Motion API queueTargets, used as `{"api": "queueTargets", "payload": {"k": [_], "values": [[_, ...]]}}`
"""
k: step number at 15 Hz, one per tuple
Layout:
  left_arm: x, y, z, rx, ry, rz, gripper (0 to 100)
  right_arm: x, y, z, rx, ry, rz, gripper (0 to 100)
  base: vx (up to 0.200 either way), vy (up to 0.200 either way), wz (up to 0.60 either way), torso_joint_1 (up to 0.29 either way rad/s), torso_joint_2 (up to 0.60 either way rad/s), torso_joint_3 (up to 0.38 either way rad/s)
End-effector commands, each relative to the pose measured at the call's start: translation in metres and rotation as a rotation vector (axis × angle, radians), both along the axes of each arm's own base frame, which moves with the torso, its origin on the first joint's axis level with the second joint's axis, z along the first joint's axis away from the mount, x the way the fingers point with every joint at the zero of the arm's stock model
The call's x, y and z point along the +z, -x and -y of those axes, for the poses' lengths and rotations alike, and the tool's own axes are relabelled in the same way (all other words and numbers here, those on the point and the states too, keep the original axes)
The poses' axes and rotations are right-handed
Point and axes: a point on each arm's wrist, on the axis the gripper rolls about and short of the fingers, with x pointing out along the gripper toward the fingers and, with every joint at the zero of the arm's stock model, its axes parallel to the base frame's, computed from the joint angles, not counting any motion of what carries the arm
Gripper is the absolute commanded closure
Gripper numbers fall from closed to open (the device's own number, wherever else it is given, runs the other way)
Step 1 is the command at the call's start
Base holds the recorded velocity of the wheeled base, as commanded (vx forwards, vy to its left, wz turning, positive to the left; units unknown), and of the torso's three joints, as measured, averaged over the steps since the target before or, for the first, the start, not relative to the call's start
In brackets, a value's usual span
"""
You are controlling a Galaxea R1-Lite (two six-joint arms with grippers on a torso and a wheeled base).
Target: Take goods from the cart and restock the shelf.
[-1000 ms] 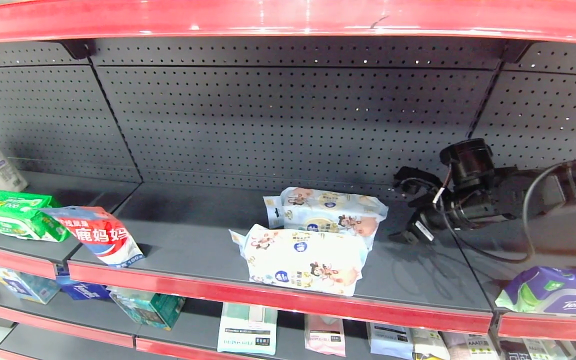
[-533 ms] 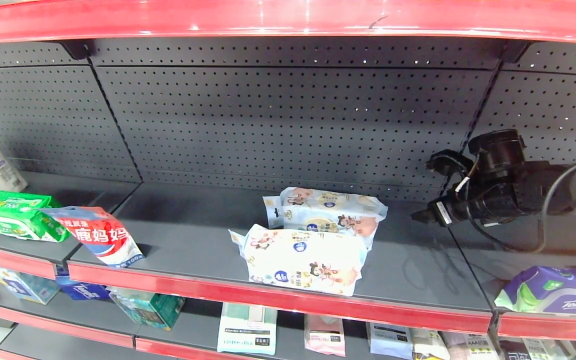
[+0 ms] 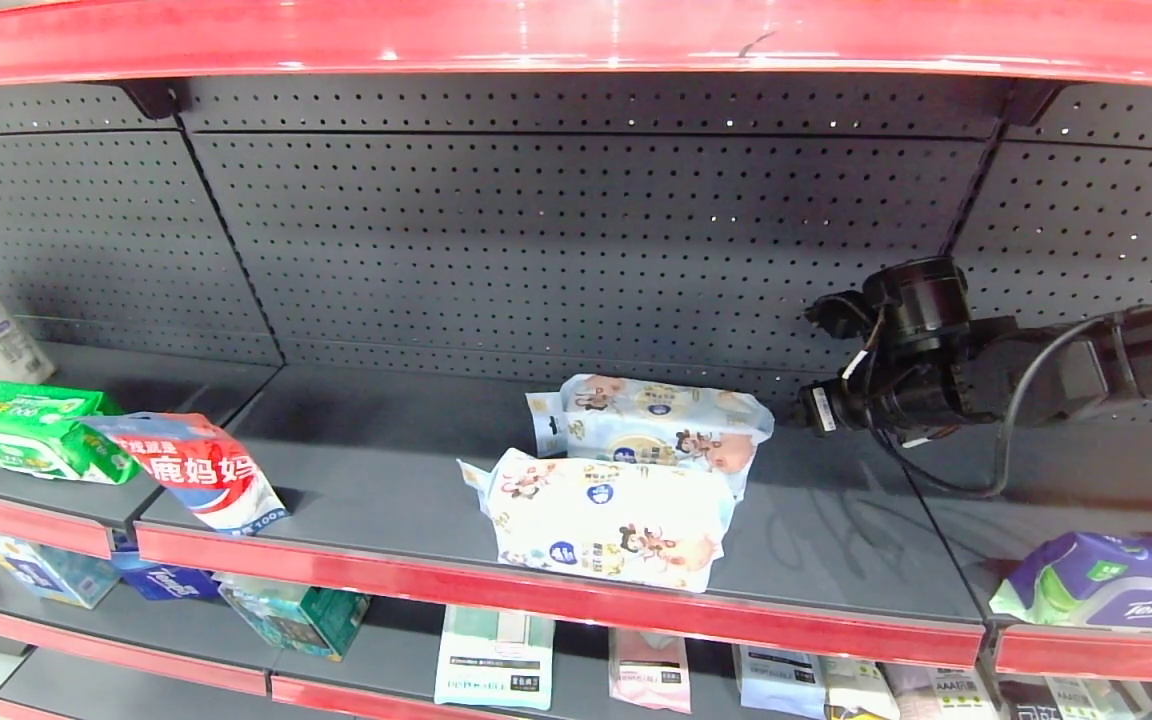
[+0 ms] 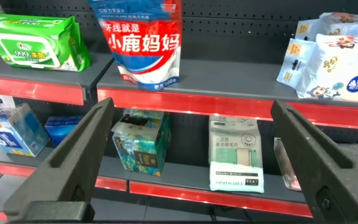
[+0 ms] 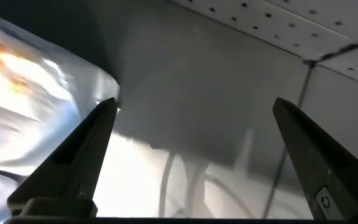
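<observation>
Two white wipes packs with cartoon prints lie on the grey middle shelf [image 3: 376,470]: a back pack [image 3: 656,420] and a front pack [image 3: 606,520] near the red edge. My right gripper [image 3: 804,418] hovers above the shelf just right of the back pack, pointing at it. It is open and holds nothing. In the right wrist view the gripper [image 5: 194,102] has the back pack [image 5: 23,118] beside one finger, apart from it. My left gripper [image 4: 191,109] is open and empty, out in front of the shelves, with the wipes packs [image 4: 337,62] off to one side.
A green pack [image 3: 31,430] and a red-white-blue bag [image 3: 191,470] sit at the shelf's left, and a purple tissue pack [image 3: 1116,595] at the right. The perforated back wall [image 3: 576,230] stands close behind. The lower shelf holds boxes [image 4: 138,140] and pouches [image 4: 235,152].
The right gripper rose from just above the shelf surface, pulled back to the right, then swung left again towards the back pack. Neither pack has moved.
</observation>
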Motion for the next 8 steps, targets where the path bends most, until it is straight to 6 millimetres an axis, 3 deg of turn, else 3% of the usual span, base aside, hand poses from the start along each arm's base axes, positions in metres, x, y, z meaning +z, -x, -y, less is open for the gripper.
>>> {"api": "queueTargets", "payload": {"k": [1,8], "values": [[0.0,0.0,0.0,0.001,0.0,0.001,0,0.0,-0.004,-0.007,0.012,-0.006,0.008,0,0.0,0.0,0.0,0.0,0.0,0.0],[0.0,0.0,0.0,0.001,0.0,0.001,0,0.001,-0.003,-0.027,0.061,-0.011,0.015,0,0.0,0.0,0.0,0.0,0.0,0.0]]}}
